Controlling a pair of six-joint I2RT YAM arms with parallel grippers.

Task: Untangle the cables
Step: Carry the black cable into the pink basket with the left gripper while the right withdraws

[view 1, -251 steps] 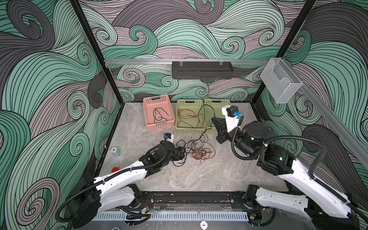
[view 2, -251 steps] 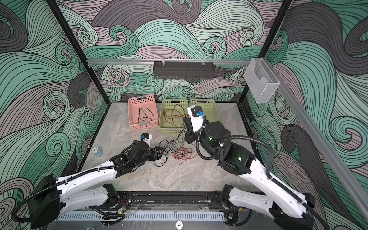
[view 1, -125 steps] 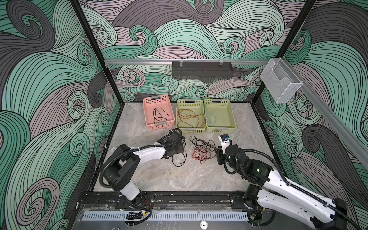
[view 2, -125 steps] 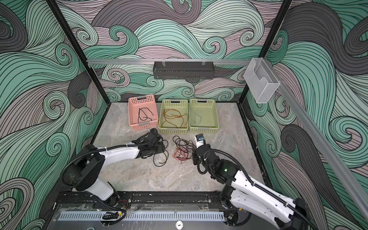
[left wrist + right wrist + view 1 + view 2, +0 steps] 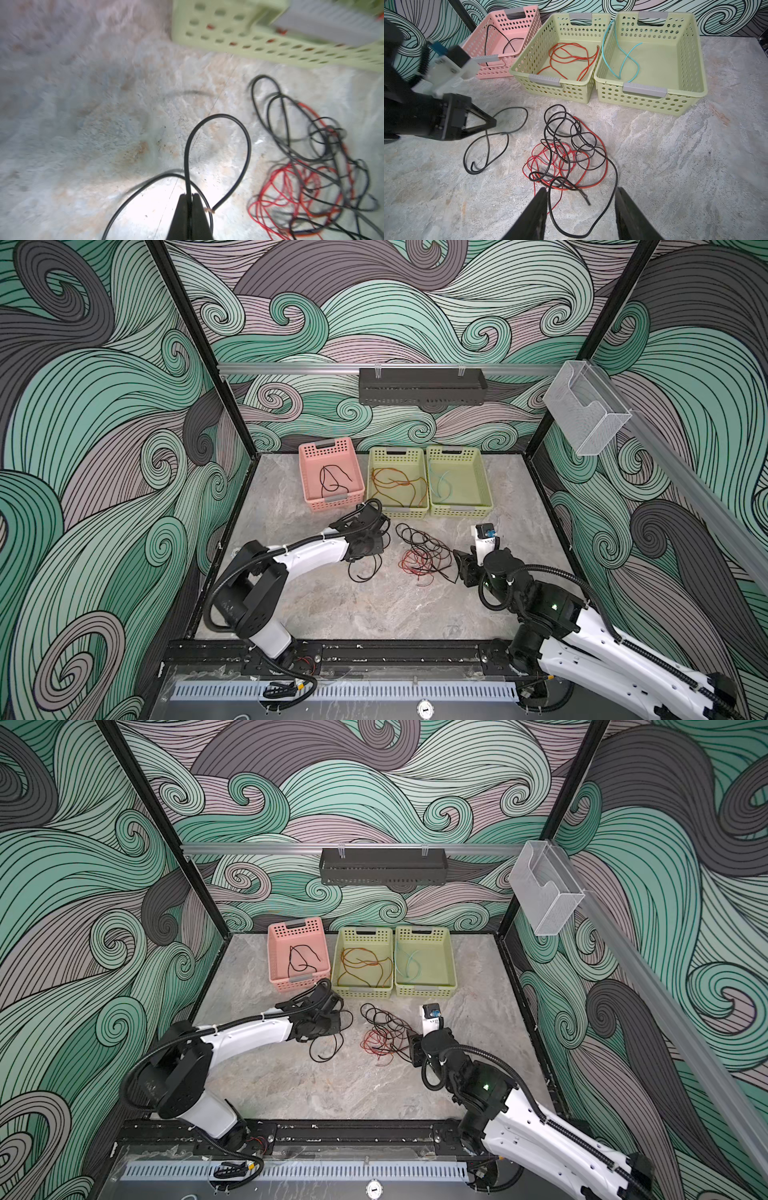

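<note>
- In both top views the left tool [image 5: 380, 548] sits low over the desk [image 5: 374, 614], just in front of the pink basket [image 5: 332, 450] and the middle green basket [image 5: 397, 454].
- A loose black cable [image 5: 365, 572] loops on the desk right beside that tool.
- The tangle of cables [image 5: 424, 556], black and red strands mixed up, lies on the desk between the two tools.
- The right tool [image 5: 457, 568] is just beside the tangle, on its right side.
- Three cables are sorted: a short black cable [image 5: 299, 963] in the pink basket, an orange-red cable [image 5: 361, 965] in the middle green basket, and a teal cable [image 5: 409, 965] in the right green basket [image 5: 424, 936].
- In the left wrist view the left tool [image 5: 190, 197] is clenched tight on the loose black cable [image 5: 247, 141]. The cable curls out past the tips in one round loop.
- The tangle [image 5: 311, 166] lies apart from that loop, and a green basket wall [image 5: 228, 27] is behind it.
- In the right wrist view the right tool [image 5: 580, 189] is released, with its two fingers [image 5: 537, 207] wide apart.
- A black strand from the tangle [image 5: 566, 153] lies on the desk between them, and they do not pinch it.
- The left tool [image 5: 492, 123] shows here too, with its tips together at the loose black cable [image 5: 508, 143].
</note>
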